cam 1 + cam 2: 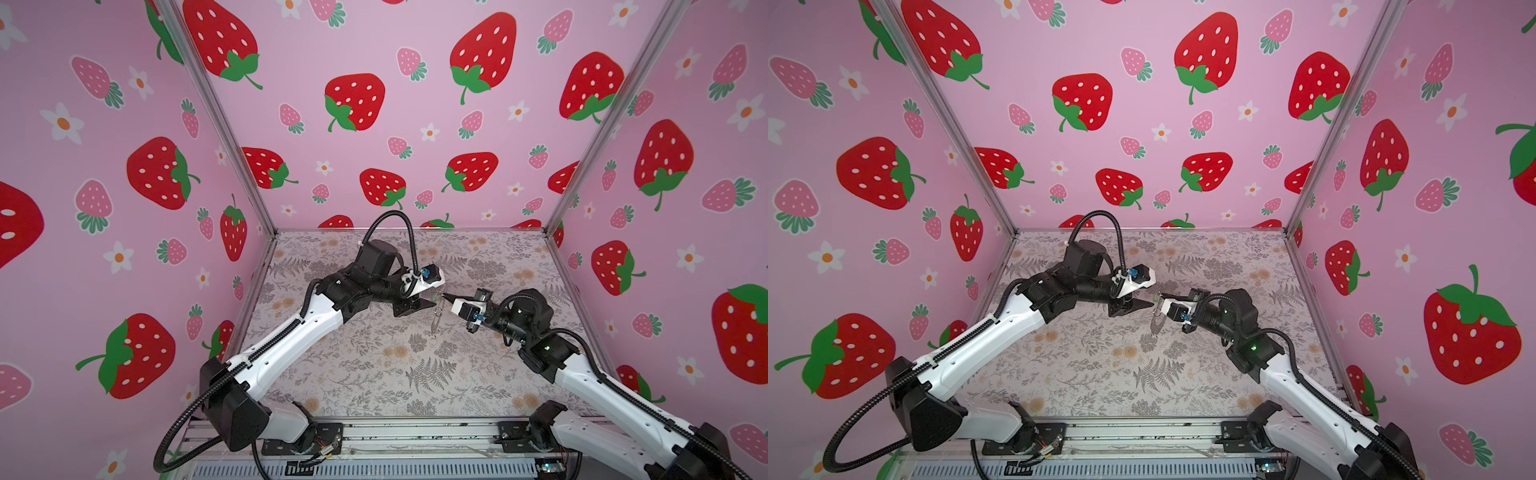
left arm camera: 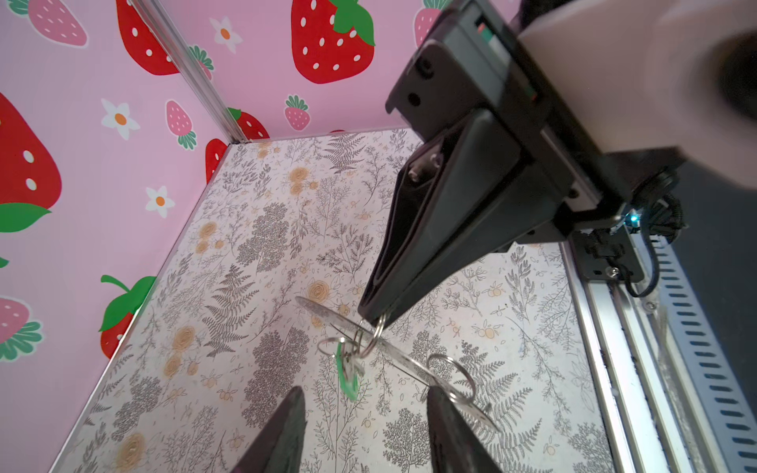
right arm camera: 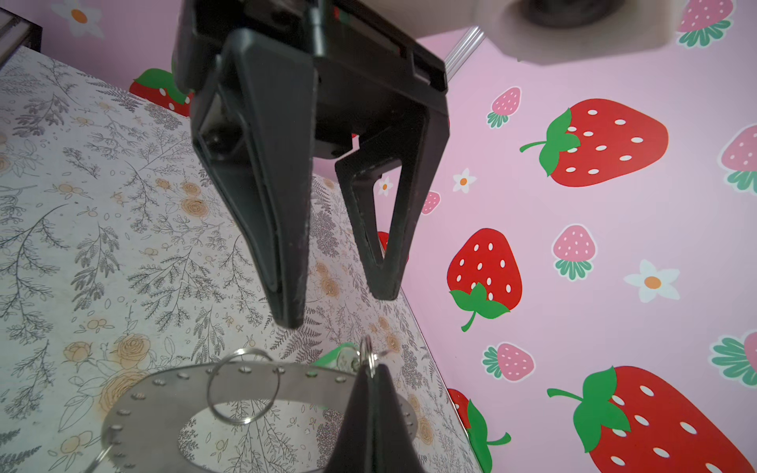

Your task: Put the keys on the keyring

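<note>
Closed right gripper [image 2: 370,317] pinches keyring [image 3: 155,393] loop; left gripper [image 3: 336,309] open.
Between them dangles green-tagged key [image 2: 346,379], above floral table [image 2: 245,245].

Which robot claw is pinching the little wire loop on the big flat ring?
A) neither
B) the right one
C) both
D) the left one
B: the right gripper is shut on a wire loop of the keyring, while the left gripper stands open.

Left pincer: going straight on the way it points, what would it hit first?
Most likely the green key tag hanging beside the keyring, straight ahead, though depth is hard to judge.
</note>
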